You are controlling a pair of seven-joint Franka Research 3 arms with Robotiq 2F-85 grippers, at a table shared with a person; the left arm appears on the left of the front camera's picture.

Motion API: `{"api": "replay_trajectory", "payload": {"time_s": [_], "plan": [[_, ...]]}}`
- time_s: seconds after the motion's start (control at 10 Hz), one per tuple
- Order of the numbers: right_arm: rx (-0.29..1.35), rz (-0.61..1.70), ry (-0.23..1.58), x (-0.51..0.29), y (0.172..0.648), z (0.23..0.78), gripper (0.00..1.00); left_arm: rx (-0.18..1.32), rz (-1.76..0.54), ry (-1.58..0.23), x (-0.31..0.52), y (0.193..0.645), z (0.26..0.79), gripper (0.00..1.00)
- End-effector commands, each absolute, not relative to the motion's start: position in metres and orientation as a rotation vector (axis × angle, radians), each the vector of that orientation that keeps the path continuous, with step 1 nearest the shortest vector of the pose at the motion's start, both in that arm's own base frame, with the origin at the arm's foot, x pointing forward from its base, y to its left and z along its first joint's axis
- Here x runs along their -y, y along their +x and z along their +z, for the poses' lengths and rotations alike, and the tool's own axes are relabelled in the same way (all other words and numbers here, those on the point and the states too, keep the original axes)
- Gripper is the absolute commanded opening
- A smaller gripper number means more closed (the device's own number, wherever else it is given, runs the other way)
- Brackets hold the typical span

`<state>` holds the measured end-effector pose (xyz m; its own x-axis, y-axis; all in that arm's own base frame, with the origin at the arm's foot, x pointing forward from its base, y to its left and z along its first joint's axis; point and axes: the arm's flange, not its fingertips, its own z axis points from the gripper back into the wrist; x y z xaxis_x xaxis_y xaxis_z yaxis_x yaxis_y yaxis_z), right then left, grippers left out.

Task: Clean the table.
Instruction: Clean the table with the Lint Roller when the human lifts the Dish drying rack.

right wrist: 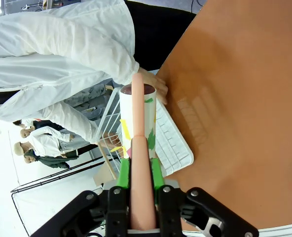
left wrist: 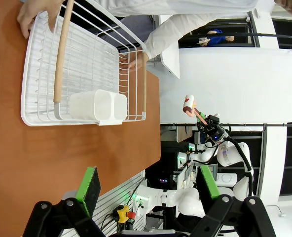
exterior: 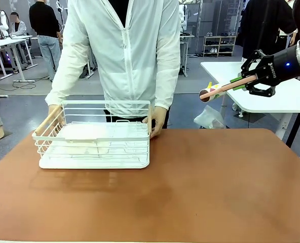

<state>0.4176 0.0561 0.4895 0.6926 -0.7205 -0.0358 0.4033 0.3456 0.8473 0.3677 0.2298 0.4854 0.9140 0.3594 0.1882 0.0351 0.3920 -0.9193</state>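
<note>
The reddish-brown table [exterior: 200, 192] is bare apart from a white wire basket [exterior: 94, 139] at its far left. A person in a white jacket grips the basket with one hand [exterior: 157, 124] on each end. Off the table's far right corner and well above it, my right gripper [exterior: 241, 81] is shut on the pink handle of a lint roller [exterior: 216, 90], whose white roll points toward the person. The right wrist view shows that handle [right wrist: 138, 148] clamped between the green pads, with the basket [right wrist: 173, 140] beyond. My left gripper [left wrist: 148, 185] hangs open and empty over the table [left wrist: 37, 158].
A white-topped table [exterior: 271, 93] with white legs stands behind my right arm. The basket [left wrist: 87, 74] has wooden handles and a white cup holder on one side. Other people stand far off at the back left.
</note>
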Motion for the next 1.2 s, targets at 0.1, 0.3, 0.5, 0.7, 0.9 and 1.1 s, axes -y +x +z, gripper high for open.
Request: {"api": "replay_trajectory", "payload": {"time_s": [0.1,0.3,0.5,0.7,0.9,1.1], "plan": [[0.376,-0.749,0.969,-0.0582,0.4175,0.4898,0.00,0.389,0.208,-1.162,-0.2308,0.3649,0.4857,1.00],[0.376,-0.749,0.969,-0.0582,0.4175,0.4898,0.00,0.389,0.208,-1.162,-0.2308,0.3649,0.4857,1.00],[0.376,-0.749,0.969,-0.0582,0.4175,0.4898,0.00,0.389,0.208,-1.162,-0.2308,0.3649,0.4857,1.00],[0.376,-0.749,0.969,-0.0582,0.4175,0.4898,0.00,0.389,0.208,-1.162,-0.2308,0.3649,0.4857,1.00],[0.376,-0.749,0.969,-0.0582,0.4175,0.4898,0.00,0.389,0.208,-1.162,-0.2308,0.3649,0.4857,1.00],[0.406,-0.642,0.925,-0.0572,0.4180,0.4930,0.21,0.389,0.208,-1.162,-0.2308,0.3649,0.4857,1.00]]}}
